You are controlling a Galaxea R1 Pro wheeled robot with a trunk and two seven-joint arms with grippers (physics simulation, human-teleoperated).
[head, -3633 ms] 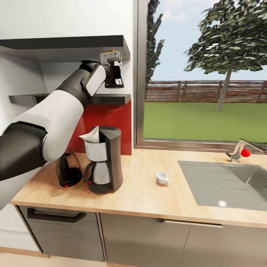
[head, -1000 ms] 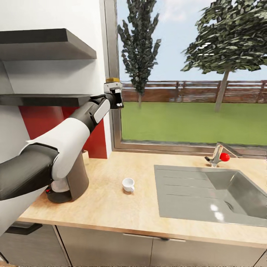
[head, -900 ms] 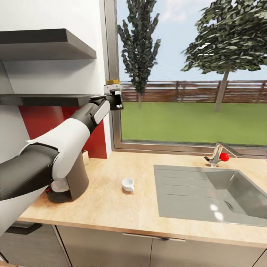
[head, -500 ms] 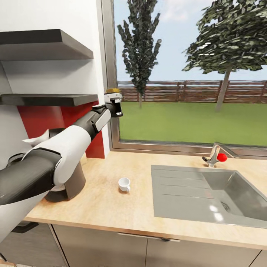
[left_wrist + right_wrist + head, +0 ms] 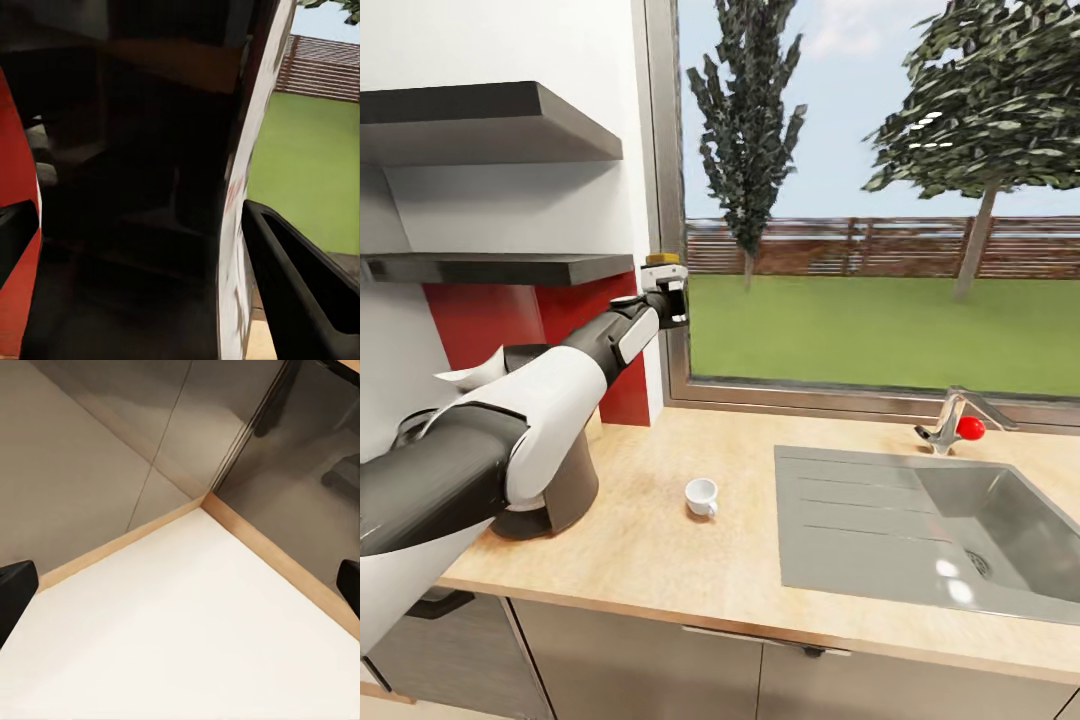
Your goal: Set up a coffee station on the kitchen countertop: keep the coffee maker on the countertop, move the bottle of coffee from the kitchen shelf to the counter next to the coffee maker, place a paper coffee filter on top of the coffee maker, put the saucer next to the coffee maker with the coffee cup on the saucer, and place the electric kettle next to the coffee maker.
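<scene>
My left gripper (image 5: 666,292) is raised in front of the window frame, shut on the bottle of coffee (image 5: 663,262), a dark jar with a yellow lid. In the left wrist view the dark bottle (image 5: 150,187) sits between the fingers (image 5: 300,292). The coffee maker (image 5: 565,480) stands on the countertop (image 5: 660,570), mostly hidden behind my left arm, with the white paper filter (image 5: 468,377) on top. A white coffee cup (image 5: 701,496) lies on the counter to its right. My right gripper (image 5: 180,585) is open over the floor by the cabinets.
A steel sink (image 5: 920,520) with a faucet (image 5: 955,425) takes up the counter's right side. Two dark shelves (image 5: 490,268) hang on the wall at the left. A red backsplash (image 5: 575,320) lies behind the arm. The window (image 5: 880,200) runs along the back.
The head view has swung to the right along the counter. My left gripper, still shut on the bottle, has come away from the shelf and sunk a little in front of the window frame.
</scene>
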